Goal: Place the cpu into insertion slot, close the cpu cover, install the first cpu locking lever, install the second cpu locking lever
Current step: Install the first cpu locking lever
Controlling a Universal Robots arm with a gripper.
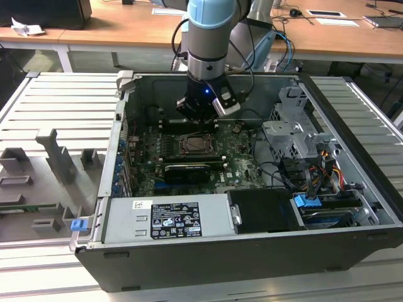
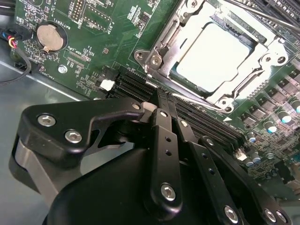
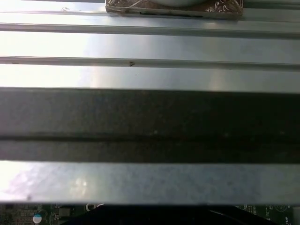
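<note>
The cpu [image 2: 213, 56], a flat silver square, lies in the insertion slot [image 2: 174, 70] on the green board. The cpu cover [image 2: 161, 51], a silver frame, lies down around it. A thin locking lever rod [image 2: 262, 16] runs along one side of the cover; I cannot tell whether it is latched. My gripper [image 2: 161, 96] hovers beside the socket over the black memory slots [image 2: 136, 84], its two black fingers [image 2: 164, 136] pressed together with nothing between them. In the exterior view the gripper [image 1: 200, 116] hangs just behind the socket [image 1: 196, 145], inside the open computer case.
A long black card [image 1: 187, 170] lies in front of the socket. The power supply [image 1: 167, 220] fills the case's front, and a grey drive cage [image 1: 293, 135] with cables stands at the exterior view's right. A coin battery [image 2: 49, 37] sits on the board. Case walls [image 1: 126, 107] ring the workspace.
</note>
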